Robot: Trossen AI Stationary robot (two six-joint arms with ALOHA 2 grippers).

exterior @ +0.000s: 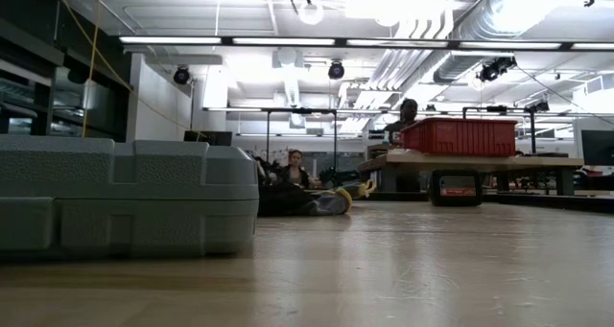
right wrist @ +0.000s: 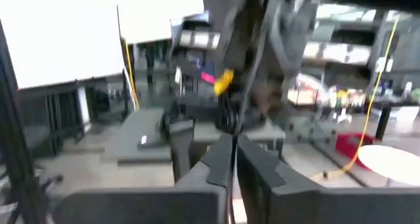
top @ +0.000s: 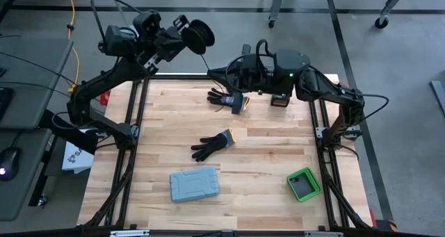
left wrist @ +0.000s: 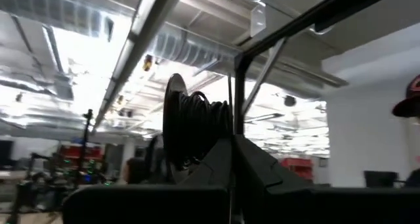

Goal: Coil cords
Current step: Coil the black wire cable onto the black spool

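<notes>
From above, the winding step appears to be in hand: the left hand (top: 182,30) is raised beyond the far-left corner of the worktop (top: 264,153), clenched on a black spool-like coil of the cords (top: 200,34). The right hand (top: 221,76) is stretched over the far edge toward it, fingers closed. A thin strand between the two can be made out. The next move is judged to call for the loose end to be fed round the coil without slack — the wire is fine and would tangle easily. Two black gloves (top: 212,145), a grey case (top: 195,185) and a green box (top: 303,184) lie untouched.

At worktop height, the grey case, one glove and a small black block are seen; neither hand shows.

Past the left wrist, the coil is seen wound on a disc, gripped at the closed fingertips.

Past the right wrist, the fingers are pressed together; whether a strand is pinched cannot be told.
</notes>
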